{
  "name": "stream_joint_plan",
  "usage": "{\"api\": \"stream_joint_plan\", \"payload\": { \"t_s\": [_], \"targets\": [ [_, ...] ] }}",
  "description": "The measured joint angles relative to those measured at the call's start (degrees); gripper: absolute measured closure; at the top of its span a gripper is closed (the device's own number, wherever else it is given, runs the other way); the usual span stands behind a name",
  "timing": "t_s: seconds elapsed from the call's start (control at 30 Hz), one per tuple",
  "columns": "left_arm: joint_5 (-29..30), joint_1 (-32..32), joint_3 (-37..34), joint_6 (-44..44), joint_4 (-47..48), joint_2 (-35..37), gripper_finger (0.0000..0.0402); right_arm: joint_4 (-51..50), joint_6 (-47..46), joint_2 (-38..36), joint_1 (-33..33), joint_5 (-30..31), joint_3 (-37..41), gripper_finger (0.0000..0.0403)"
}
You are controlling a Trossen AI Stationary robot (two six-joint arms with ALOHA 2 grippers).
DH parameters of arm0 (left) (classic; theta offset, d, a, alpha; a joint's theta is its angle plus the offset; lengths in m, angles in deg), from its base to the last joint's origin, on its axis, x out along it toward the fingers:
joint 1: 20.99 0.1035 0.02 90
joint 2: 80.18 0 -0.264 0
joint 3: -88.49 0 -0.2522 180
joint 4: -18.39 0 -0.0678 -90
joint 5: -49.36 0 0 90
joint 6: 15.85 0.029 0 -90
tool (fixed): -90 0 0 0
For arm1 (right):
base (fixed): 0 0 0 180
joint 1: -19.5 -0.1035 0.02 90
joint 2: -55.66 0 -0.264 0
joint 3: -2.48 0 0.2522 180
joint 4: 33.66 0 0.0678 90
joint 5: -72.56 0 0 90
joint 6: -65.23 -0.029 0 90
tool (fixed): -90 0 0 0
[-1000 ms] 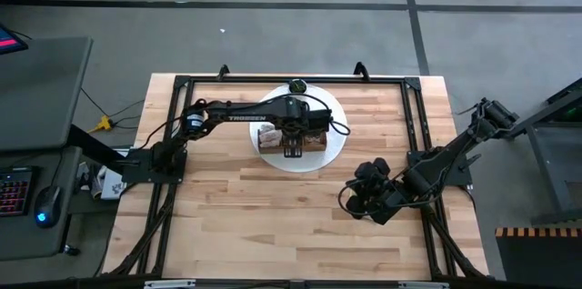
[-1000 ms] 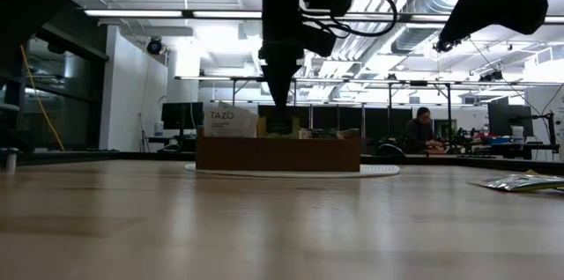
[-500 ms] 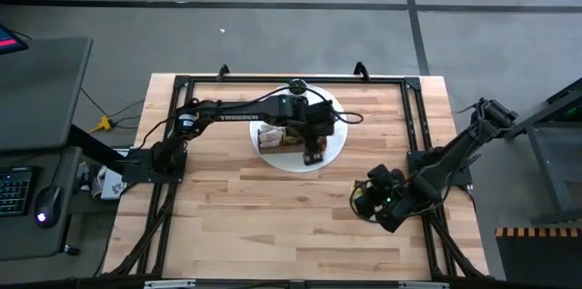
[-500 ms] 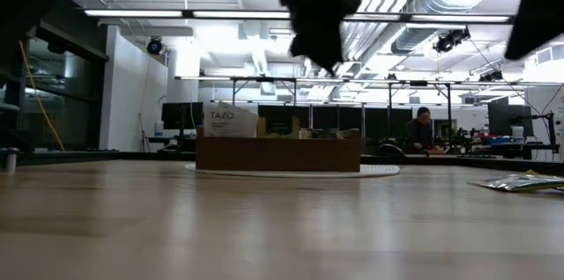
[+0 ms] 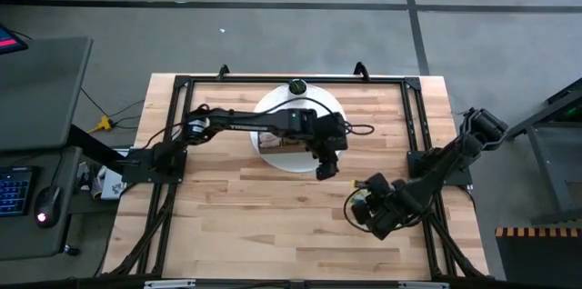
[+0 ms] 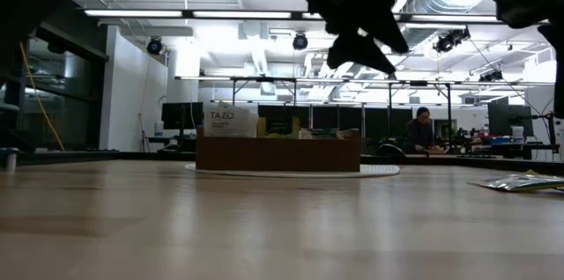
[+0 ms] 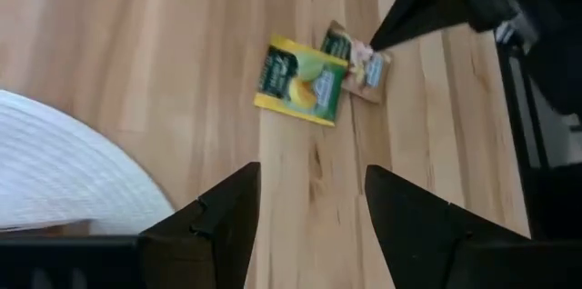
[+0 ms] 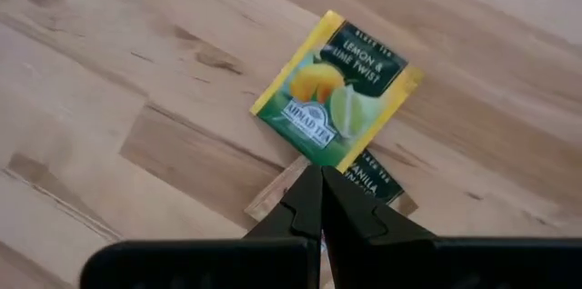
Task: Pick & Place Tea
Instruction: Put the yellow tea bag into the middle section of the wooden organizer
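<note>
Two tea sachets lie flat on the wood. The green-and-yellow lemon-lime sachet (image 8: 335, 89) (image 7: 300, 80) overlaps a tan vanilla sachet (image 8: 368, 184) (image 7: 366, 64). In the low view they show at the table's right (image 6: 520, 181). My right gripper (image 8: 320, 173) (image 5: 364, 211) is shut and hangs above them, its tips over the place where they overlap. My left gripper (image 7: 311, 180) (image 5: 325, 168) is open and empty, in the air over the white plate's right rim. The wooden tray (image 6: 278, 152) stands on the plate, with more sachets upright in it, among them a white TAZO sachet (image 6: 231, 121).
The round white plate (image 5: 338, 140) (image 7: 55, 171) sits at the table's far middle. A small white cylinder with a dark green top (image 5: 296, 85) stands behind it. A black frame (image 5: 414, 125) borders the table. Bare wood (image 5: 255, 216) fills the near half. A person (image 6: 423, 130) sits far off in the room.
My left gripper has lifted up out of the tray and swung toward the table's right and near edge, toward the two sachets, tipping from pointing straight down to a slant. My right gripper has shifted slightly toward the near edge. The sachets have not moved.
</note>
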Motion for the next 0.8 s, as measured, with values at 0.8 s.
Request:
{"api": "stream_joint_plan", "payload": {
  "t_s": [0.8],
  "targets": [
    [-1.1,-0.07,0.08,2.21,-1.69,-3.57,0.0204,15.68,3.48,0.14,-6.92,12.88,9.42,0.0403]
  ]
}}
